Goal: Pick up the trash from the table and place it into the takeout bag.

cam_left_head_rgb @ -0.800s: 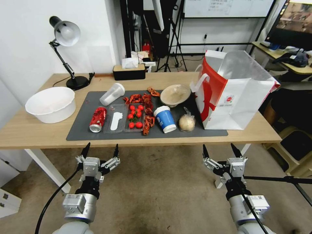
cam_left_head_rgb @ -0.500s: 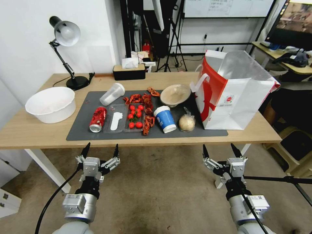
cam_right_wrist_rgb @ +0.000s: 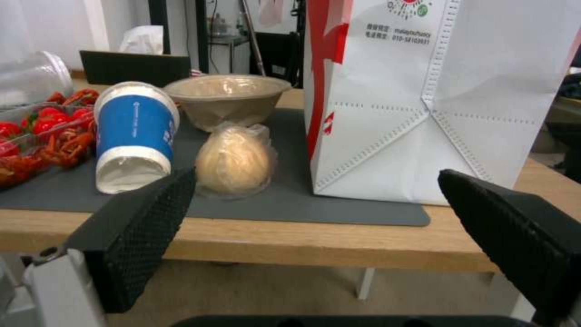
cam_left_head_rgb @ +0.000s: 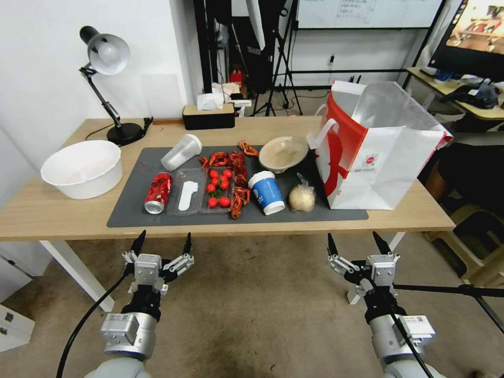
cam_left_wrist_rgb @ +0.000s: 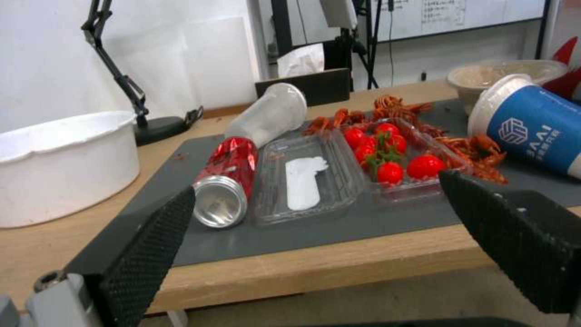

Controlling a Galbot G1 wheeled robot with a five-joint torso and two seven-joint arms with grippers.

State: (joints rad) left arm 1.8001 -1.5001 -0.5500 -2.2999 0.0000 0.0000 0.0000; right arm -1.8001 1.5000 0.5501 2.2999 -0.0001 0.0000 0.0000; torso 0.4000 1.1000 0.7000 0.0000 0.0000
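Observation:
On the table's (cam_left_head_rgb: 63, 218) dark mat (cam_left_head_rgb: 131, 210) lie a red soda can (cam_left_head_rgb: 158, 192) (cam_left_wrist_rgb: 227, 179), a tipped translucent cup (cam_left_head_rgb: 180, 151) (cam_left_wrist_rgb: 269, 113), a blue paper cup (cam_left_head_rgb: 266, 192) (cam_right_wrist_rgb: 133, 134) on its side, a beige bowl (cam_left_head_rgb: 283, 153) (cam_right_wrist_rgb: 227, 100) and a wrapped bun (cam_left_head_rgb: 302, 198) (cam_right_wrist_rgb: 235, 161). The white and red takeout bag (cam_left_head_rgb: 380, 152) (cam_right_wrist_rgb: 435, 100) stands open at the mat's right end. My left gripper (cam_left_head_rgb: 161, 240) (cam_left_wrist_rgb: 315, 240) and right gripper (cam_left_head_rgb: 353, 240) (cam_right_wrist_rgb: 315, 236) are held open and empty in front of, and higher than, the table's front edge.
A clear tray (cam_left_head_rgb: 202, 191) of cherry tomatoes and red crayfish shells (cam_left_head_rgb: 239, 173) lie mid-mat. A white basin (cam_left_head_rgb: 82, 168) sits at the left, with a desk lamp (cam_left_head_rgb: 107, 58) and black tissue box (cam_left_head_rgb: 208, 116) behind. Chairs and a desk (cam_left_head_rgb: 472, 100) stand to the right.

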